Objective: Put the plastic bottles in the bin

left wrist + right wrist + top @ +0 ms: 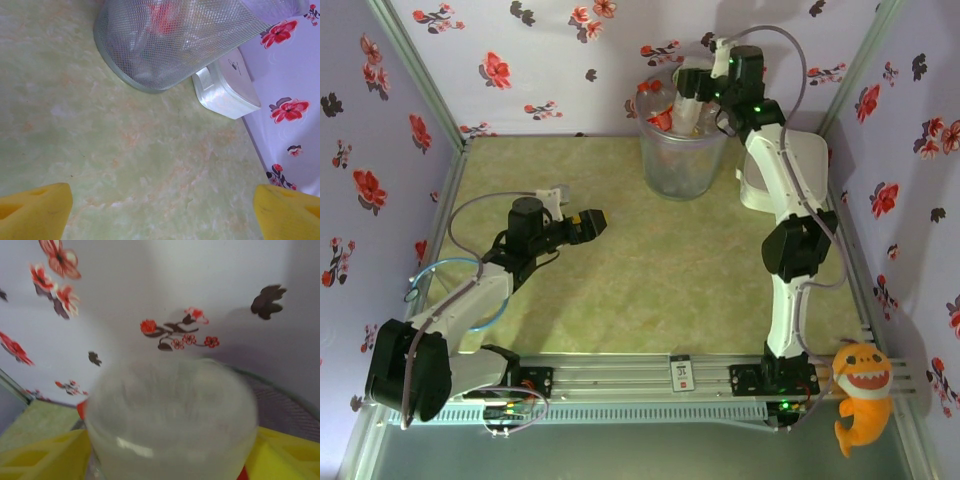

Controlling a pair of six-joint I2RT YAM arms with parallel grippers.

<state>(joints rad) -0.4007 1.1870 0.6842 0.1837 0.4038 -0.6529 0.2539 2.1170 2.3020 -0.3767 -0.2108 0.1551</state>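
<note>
The bin (680, 165), a tall translucent mesh-walled bucket, stands at the back of the table, with red-labelled plastic bottles (663, 115) piled up to its rim. My right gripper (688, 98) hangs over the bin mouth. In the right wrist view a clear bottle (170, 410) sits bottom-first between the yellow fingers (45, 455). It is blurred while the fingers are sharp, and the jaws of the right gripper (172, 452) stand wide beside it. My left gripper (600, 222) is open well above bare table, and its view shows the bin (175, 45) ahead.
A white rounded lidded box (810, 170) lies just right of the bin, close beside it (227, 90). Floral walls close in the table at the back and both sides. An orange plush toy (863, 390) hangs at the front right rail.
</note>
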